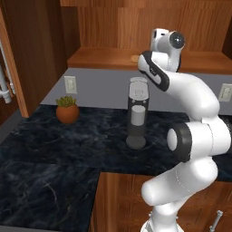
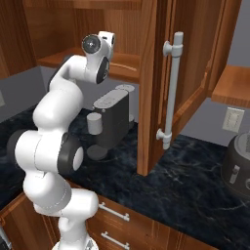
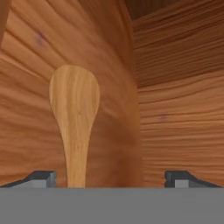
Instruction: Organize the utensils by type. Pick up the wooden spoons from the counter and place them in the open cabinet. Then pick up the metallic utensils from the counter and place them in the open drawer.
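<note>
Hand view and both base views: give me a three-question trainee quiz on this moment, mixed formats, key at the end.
1. True or false: the gripper is clamped on the wooden spoon.
2. Multiple choice: in the hand view, the spoon lies on A) black marble, B) warm-brown wood of the open cabinet, C) a silver tray.
3. Fill in: on the counter, left of the coffee machine, stands a small potted ____.

Key
1. False: the fingertips stand wide apart, and the spoon handle lies between them, nearer one, with no grip showing.
2. B
3. plant
</note>
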